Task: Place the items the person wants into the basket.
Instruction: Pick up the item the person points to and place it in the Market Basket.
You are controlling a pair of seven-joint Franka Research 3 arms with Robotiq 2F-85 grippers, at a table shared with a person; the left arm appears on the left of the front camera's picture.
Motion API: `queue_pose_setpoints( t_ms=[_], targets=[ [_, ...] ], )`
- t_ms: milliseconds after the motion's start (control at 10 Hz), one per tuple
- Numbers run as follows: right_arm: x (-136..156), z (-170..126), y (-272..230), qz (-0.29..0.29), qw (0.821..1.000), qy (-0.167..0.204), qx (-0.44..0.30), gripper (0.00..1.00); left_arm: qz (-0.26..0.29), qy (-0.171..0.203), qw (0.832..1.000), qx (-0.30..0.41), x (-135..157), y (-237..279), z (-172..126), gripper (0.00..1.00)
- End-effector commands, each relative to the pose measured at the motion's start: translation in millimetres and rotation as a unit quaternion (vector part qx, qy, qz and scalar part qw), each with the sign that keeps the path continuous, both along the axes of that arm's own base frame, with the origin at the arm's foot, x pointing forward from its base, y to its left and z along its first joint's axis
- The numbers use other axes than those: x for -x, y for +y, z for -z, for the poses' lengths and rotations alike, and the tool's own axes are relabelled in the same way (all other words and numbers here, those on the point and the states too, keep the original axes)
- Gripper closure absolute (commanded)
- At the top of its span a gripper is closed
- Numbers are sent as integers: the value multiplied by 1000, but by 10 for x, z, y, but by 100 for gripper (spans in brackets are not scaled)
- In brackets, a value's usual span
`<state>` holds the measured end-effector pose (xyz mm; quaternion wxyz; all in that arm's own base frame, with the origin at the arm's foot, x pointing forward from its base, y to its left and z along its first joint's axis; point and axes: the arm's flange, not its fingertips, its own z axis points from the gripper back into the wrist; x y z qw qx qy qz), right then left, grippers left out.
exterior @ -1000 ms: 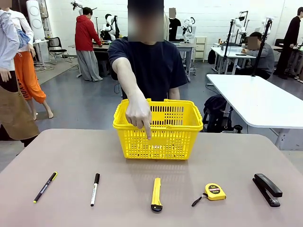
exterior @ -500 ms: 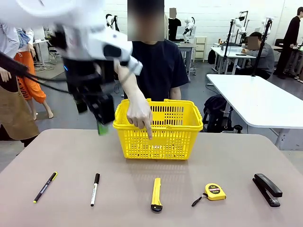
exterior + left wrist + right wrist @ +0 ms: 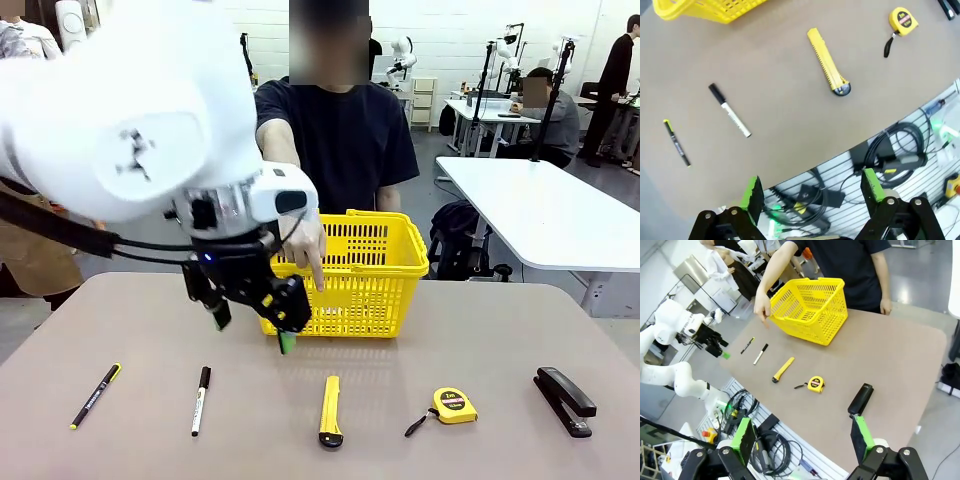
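Nearest, the utility knife (image 3: pixel 330 411), tape measure (image 3: pixel 454 405) and stapler (image 3: pixel 566 400) are lying on the table (image 3: pixel 480 330), the left gripper (image 3: pixel 255 330) and right gripper (image 3: pixel 802 435) are gaping empty, and beyond, the person's hand (image 3: pixel 308 245) is pointing down by the basket (image 3: pixel 365 285).

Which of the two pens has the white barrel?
The marker nearer the utility knife: black cap, white barrel. The outer pen is black with a yellow tip.

In the front view we see the white left arm (image 3: pixel 150 130) covering the left corner of the bright yellow slotted plastic basket (image 3: pixel 362 300); the left wrist view's top edge crops the black stapler (image 3: pixel 946 6).
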<state>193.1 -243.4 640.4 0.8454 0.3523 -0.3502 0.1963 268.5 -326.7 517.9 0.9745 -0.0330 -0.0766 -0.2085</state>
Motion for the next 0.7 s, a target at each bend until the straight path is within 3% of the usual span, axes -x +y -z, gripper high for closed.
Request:
queue_pose_setpoints(
  t_ms=[0, 600],
  targets=[
    [7, -3, -12, -8, 1000, -9, -4, 0, -28, -9, 999, 19, -85, -203, 130, 0],
    [7, -3, -12, -8, 1000, -9, -4, 0, -18, 0, 1000, 16, -87, -139, 148, 0]
  ],
)
